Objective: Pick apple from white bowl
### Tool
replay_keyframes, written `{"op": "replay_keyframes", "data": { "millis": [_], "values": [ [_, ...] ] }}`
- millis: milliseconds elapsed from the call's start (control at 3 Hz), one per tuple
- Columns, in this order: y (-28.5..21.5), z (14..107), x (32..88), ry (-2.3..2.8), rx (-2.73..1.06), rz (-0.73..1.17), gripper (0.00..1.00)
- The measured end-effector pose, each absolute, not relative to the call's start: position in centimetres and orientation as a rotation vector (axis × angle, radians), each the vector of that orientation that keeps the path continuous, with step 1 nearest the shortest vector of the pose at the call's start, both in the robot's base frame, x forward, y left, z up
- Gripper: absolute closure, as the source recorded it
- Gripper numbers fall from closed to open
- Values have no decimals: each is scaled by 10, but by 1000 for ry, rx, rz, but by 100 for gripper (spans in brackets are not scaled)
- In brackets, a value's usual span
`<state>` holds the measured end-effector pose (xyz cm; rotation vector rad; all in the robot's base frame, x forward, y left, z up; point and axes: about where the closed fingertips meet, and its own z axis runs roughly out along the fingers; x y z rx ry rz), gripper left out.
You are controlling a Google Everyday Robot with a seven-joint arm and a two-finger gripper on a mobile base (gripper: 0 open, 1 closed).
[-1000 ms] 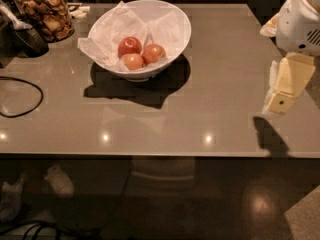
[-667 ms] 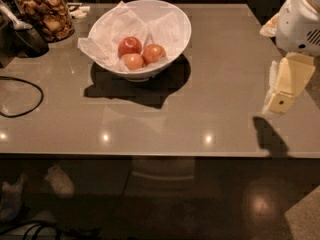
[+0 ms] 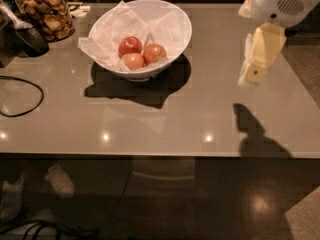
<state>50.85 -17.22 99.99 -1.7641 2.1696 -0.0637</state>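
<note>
The white bowl [image 3: 175, 21], lined with crumpled white paper, stands on the grey table at the back left of centre. Three apples lie in it: the orange-red apple [image 3: 154, 53] on the right, a deeper red apple [image 3: 130, 45] to its left, and a paler peach-orange apple [image 3: 133, 61] in front. My gripper [image 3: 251, 74], with cream fingers pointing down, hangs from the white arm above the table's right side, well to the right of the bowl and holding nothing that I can see.
A glass jar of brown snacks [image 3: 46, 11] stands at the back left beside a dark utensil [image 3: 27, 36]. A black cable [image 3: 22, 96] loops on the table's left side. The table's front edge [image 3: 160, 156] runs across the view, with the floor below.
My gripper has moved left and a little up, closer to the bowl. The bowl and apples have not moved.
</note>
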Motion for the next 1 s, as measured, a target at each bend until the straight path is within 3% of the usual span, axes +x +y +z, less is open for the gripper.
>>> {"op": "replay_keyframes", "data": {
  "millis": [1000],
  "values": [
    [-142, 1013, 547, 2107, -1754, -26, 0]
  ]
}}
